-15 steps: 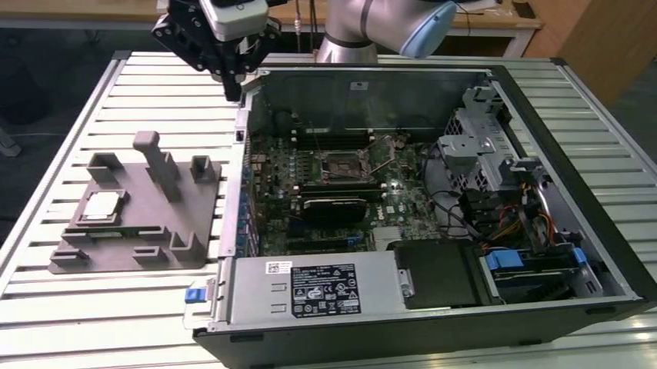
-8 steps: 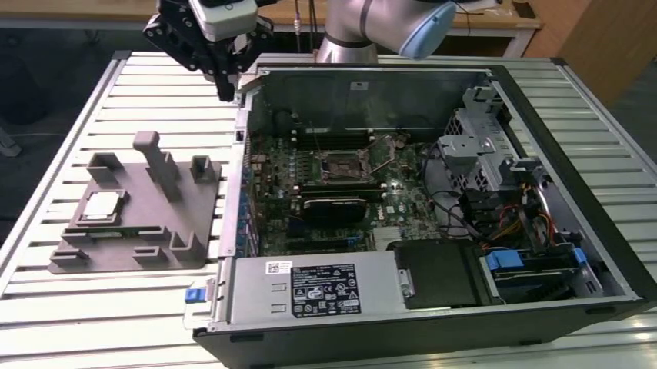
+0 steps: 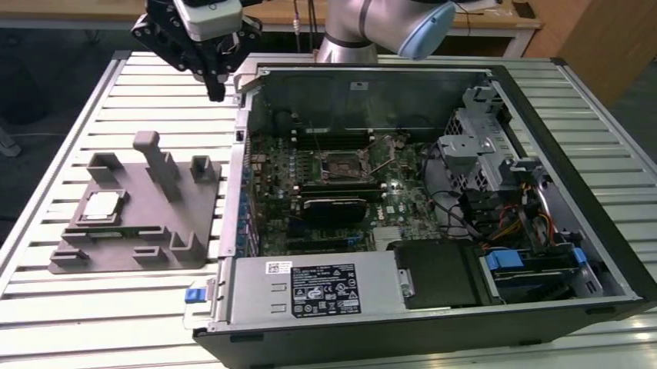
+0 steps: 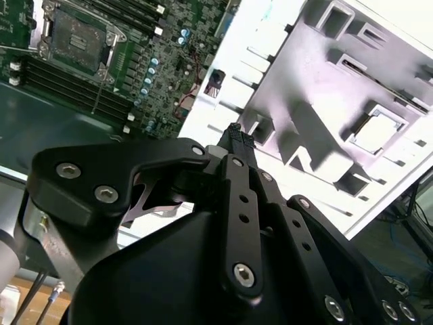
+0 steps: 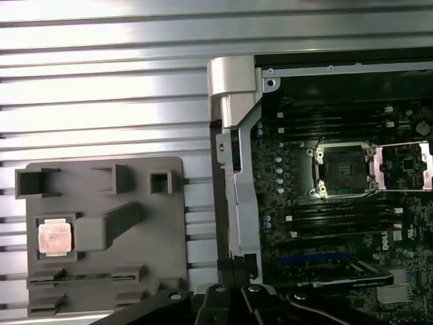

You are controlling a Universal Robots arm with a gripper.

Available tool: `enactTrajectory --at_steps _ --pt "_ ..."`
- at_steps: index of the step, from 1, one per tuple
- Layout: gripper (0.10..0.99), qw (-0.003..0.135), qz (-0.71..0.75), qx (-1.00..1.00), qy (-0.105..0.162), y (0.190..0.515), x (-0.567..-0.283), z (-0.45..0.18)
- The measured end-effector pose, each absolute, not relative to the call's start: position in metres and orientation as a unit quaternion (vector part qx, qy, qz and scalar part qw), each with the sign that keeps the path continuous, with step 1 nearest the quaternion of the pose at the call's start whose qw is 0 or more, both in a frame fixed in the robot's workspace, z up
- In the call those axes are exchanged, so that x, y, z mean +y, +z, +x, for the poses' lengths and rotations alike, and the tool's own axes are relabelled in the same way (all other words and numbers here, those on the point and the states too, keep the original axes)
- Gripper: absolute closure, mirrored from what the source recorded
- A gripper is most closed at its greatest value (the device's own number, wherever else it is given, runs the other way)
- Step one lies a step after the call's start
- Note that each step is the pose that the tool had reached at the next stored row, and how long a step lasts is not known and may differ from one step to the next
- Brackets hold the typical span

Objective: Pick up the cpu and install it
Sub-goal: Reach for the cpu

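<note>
The cpu (image 3: pixel 101 206), a small square chip with a pale metal top, lies flat in a recess of the grey plastic fixture (image 3: pixel 138 250) on the exterior view's left. It also lies in that recess in both wrist views (image 5: pixel 54 238) (image 4: pixel 375 132). My gripper (image 3: pixel 215 94) hangs high above the slatted table, beyond the fixture and beside the case's far corner, well apart from the cpu. Its fingers look shut with nothing between them, tips together (image 4: pixel 233 133). The open cpu socket (image 3: pixel 344 163) (image 5: pixel 340 170) sits on the motherboard inside the case.
The open computer case (image 3: pixel 575 100) lies on its side on the slatted metal table (image 3: pixel 123 307). A white-labelled power supply (image 3: pixel 308 290) fills its near edge, and drive cages and cables (image 3: pixel 493 169) its right. Upright blocks (image 3: pixel 154 154) rise from the fixture.
</note>
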State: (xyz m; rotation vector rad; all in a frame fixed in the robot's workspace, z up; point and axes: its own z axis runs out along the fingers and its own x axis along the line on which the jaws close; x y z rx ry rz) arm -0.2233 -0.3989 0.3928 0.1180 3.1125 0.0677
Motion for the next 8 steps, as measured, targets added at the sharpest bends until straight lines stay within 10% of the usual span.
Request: enactTrajectory --at_steps 8 --pt "0.98 0.013 0.038 0.999 0.022 0.3928 -0.3989 -0.2328"
